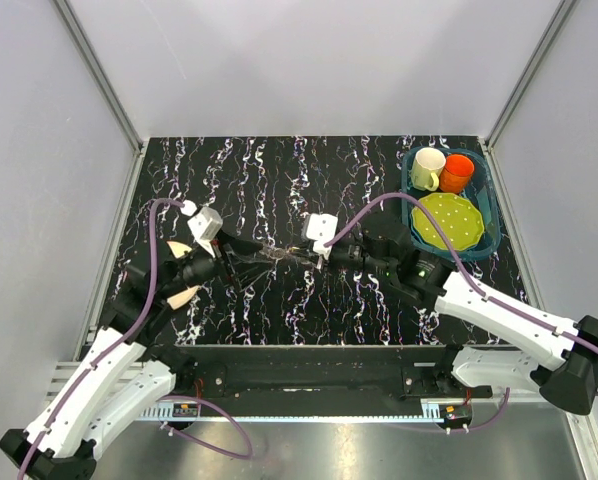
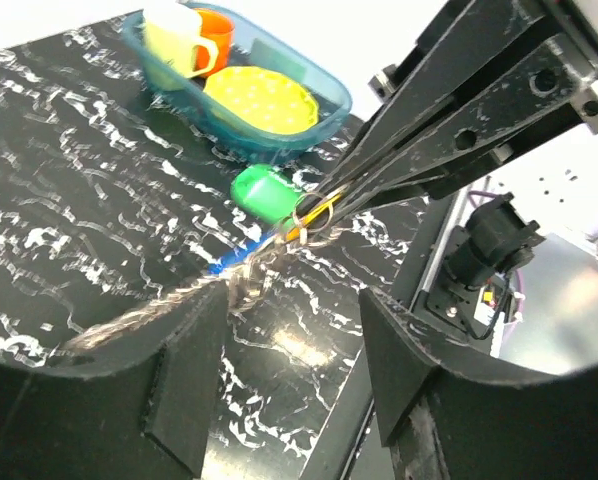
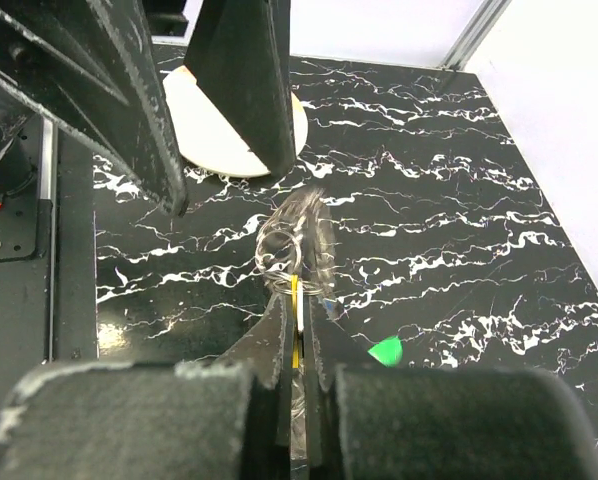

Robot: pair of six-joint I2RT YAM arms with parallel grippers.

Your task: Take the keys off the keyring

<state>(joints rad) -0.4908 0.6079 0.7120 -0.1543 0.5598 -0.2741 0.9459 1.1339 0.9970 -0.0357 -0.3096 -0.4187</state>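
Marbled table point(image 1: 279, 170); yellow key point(image 3: 295, 290) in right end effector point(image 3: 297, 305), wrist views only

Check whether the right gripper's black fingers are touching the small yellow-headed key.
Touching. The right wrist view shows the right gripper shut, with the small yellow-headed key pinched between its two black fingers and no gap on either side.

Table point(image 1: 279, 180): tub point(image 1: 494, 215) at far-R corner. In tub: mug point(image 1: 428, 168) at far end, 2nd mug point(image 1: 457, 172) just R of it, plate point(image 1: 447, 222) in front of both. Mid-table: keyring point(image 3: 279, 255) between L gripper point(image 2: 291, 295) on its L & R gripper point(image 3: 297, 305) on its R. Keys point(image 2: 264, 192) bunched at ring on R gripper's side, one between its fingertips. Disc point(image 3: 209, 145) on table at L, partly under L arm.
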